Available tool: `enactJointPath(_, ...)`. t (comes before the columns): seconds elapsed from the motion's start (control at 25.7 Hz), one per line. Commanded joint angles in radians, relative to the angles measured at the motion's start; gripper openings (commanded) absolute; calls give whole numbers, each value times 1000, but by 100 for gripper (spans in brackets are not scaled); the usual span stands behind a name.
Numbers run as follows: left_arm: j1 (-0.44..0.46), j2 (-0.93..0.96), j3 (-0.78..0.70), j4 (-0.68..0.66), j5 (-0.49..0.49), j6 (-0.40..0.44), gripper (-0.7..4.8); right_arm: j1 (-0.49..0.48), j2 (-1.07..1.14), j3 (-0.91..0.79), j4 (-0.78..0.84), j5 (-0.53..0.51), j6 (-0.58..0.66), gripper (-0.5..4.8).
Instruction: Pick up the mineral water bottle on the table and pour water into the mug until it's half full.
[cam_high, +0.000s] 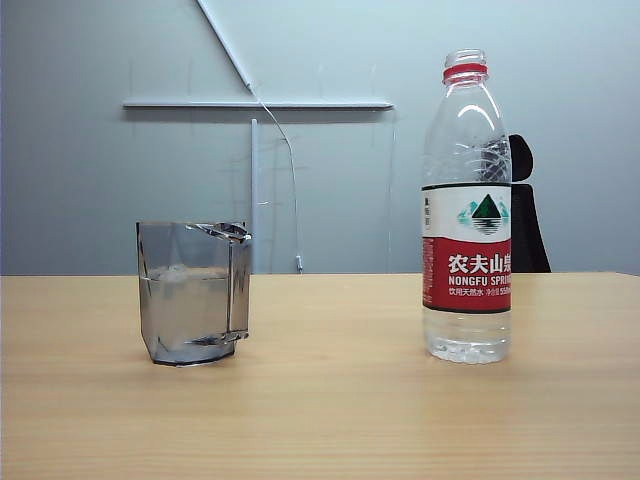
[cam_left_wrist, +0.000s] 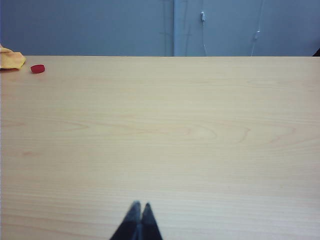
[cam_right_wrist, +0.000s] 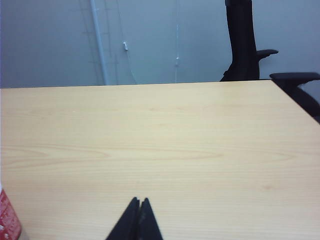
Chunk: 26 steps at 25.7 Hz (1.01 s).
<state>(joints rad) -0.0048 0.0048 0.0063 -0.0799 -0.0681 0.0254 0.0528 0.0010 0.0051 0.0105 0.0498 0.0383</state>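
The mineral water bottle (cam_high: 467, 210) stands upright on the table (cam_high: 330, 400) at the right of the exterior view, uncapped, with a little water (cam_high: 466, 347) at its bottom. A sliver of its red label (cam_right_wrist: 7, 220) shows in the right wrist view. The smoky-grey mug (cam_high: 193, 290) stands at the left, holding water (cam_high: 185, 305) to above half its height. Neither arm appears in the exterior view. My left gripper (cam_left_wrist: 140, 205) is shut over bare wood with nothing in it. My right gripper (cam_right_wrist: 140, 201) is shut and empty, beside the bottle and apart from it.
A red bottle cap (cam_left_wrist: 37, 69) and a yellow cloth (cam_left_wrist: 11, 59) lie at the table's far edge in the left wrist view. A black office chair (cam_right_wrist: 250, 45) stands behind the table. A grey wall with white conduit (cam_high: 255, 104) is behind.
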Motion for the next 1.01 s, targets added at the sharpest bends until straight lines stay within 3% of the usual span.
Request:
enactJointPath(0.04, -1, 1, 3, 6, 2, -3, -2, -13, -1, -5, 27, 3, -17, -5)
enactJointPath(0.35, -1, 1, 3, 6, 2, -3, -2, -23, -1, -5, 76, 17, -84, -5)
enactJointPath(1.01, -1, 1, 3, 6, 2, -3, -2, -36, -1, -5, 35, 49, -84, -6)
